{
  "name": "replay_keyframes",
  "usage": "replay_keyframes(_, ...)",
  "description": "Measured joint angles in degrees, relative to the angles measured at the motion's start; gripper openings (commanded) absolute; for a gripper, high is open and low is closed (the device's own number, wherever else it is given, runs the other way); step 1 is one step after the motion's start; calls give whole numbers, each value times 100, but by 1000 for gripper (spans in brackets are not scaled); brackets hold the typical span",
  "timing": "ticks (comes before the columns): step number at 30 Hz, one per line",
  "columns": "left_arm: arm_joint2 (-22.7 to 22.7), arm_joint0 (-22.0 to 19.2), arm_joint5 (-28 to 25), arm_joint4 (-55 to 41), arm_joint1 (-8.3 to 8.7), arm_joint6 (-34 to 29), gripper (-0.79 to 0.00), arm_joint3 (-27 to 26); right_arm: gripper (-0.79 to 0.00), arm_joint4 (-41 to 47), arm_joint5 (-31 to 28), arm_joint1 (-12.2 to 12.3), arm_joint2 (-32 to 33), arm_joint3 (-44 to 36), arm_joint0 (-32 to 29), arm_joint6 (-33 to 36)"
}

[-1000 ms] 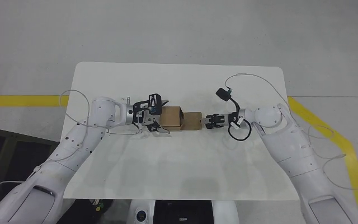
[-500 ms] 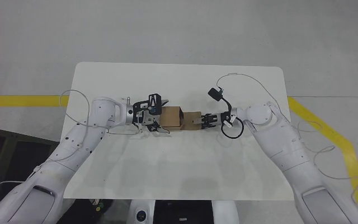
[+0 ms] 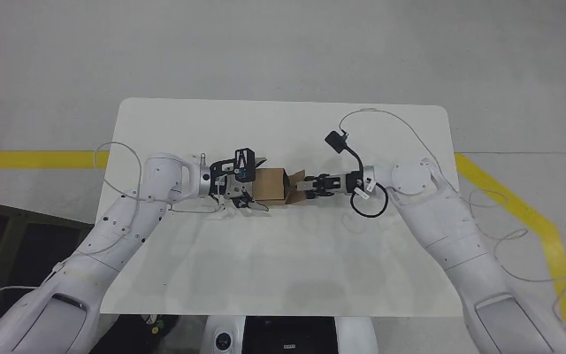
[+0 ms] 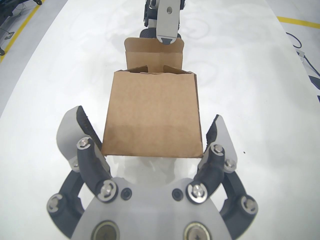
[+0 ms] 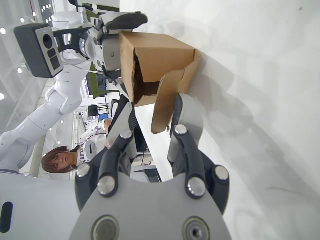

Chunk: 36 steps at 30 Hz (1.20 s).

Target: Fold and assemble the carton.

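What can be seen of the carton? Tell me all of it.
The carton is a box of plain brown cardboard, lying on its side on the white table. The left gripper clasps one end, a pad on either side. The other end is open: two small side flaps turn inward, and the long tuck flap, round-cornered, tilts up between the fingers of the open right gripper, against one of them.

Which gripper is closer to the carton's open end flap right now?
Right. The right gripper is at the flap, which sits between its open jaws. The left gripper clamps the carton body at the opposite end, away from the flap.
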Motion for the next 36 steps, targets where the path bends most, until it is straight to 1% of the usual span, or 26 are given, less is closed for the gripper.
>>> replay_keyframes(2, -4, 1, 0, 3, 1, 0, 0, 4, -496, 98, -66, -18, -12, 14, -16, -56)
replay_keyframes(5, -13, 4, 0, 6, 2, -2, 0, 19, -496, 231, -161, -38, -12, 72, -37, -133)
replay_keyframes(8, -8, 10, 0, 15, 1, -6, 0, 15, -545, 346, -288, -44, 28, 144, -78, -225)
replay_keyframes(11, 2, 18, 0, 56, 2, -1, 0, -3, -573, 423, -354, -39, 68, 195, -125, -237)
replay_keyframes(18, 3, 25, 0, 91, 2, 28, 0, -12, -517, 818, -605, -67, 117, 321, -208, -222)
replay_keyframes(21, 3, 24, 0, 117, 1, 29, 0, -21, -511, 927, -685, -89, 105, 413, -183, -204)
replay_keyframes(24, -1, 27, 0, 132, 1, 43, 0, -19, -570, 959, -709, -106, 96, 494, -142, -215)
replay_keyframes(29, -4, 31, 0, 148, -2, 58, 0, -14, -634, 1031, -680, -134, 77, 623, -94, -205)
replay_keyframes(32, -6, 34, 0, 154, -4, 62, 0, -13, -646, 1100, -690, -159, 42, 698, -73, -163)
replay_keyframes(36, -11, 37, 0, 168, -4, 74, 0, -12, -637, 1125, -700, -194, -15, 816, -26, -123)
